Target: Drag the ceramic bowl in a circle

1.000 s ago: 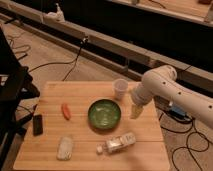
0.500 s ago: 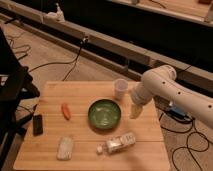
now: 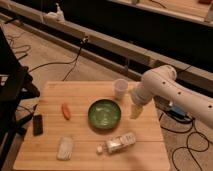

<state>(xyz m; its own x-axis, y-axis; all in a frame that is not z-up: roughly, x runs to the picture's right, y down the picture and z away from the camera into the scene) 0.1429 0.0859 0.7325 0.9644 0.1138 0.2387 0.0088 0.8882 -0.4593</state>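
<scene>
- Now, the bowl (image 3: 104,113) sits near the middle of the wooden table (image 3: 80,95), upright and apart from everything around it.
- Your gripper (image 3: 136,111) hangs just off the bowl's right rim, well above the table. Whether it is open or closed cannot be told from this view, but it is not touching the rim.
- You have yet to get a firm purchase, so settle that first: hook or pinch the right rim squarely before you pull sideways.
- Press lightly. A glossy bowl is likely to slide easily on wood, but too much downward force on one edge could tip it.
- Mind the cup (image 3: 120,89) just behind the gripper. It looks light, and the arm (image 3: 160,87) could knock it over on the far part of the loop.
- The bottle (image 3: 118,143) lies on its side just in front of the bowl, and the orange piece (image 3: 65,111) lies to the left. Keep the circle tight enough to pass between them.
- The pale block (image 3: 65,148) and the black object (image 3: 37,124) lie well apart from the bowl and should not matter.
- Move slowly and evenly, so the rim does not slip free partway round.
</scene>
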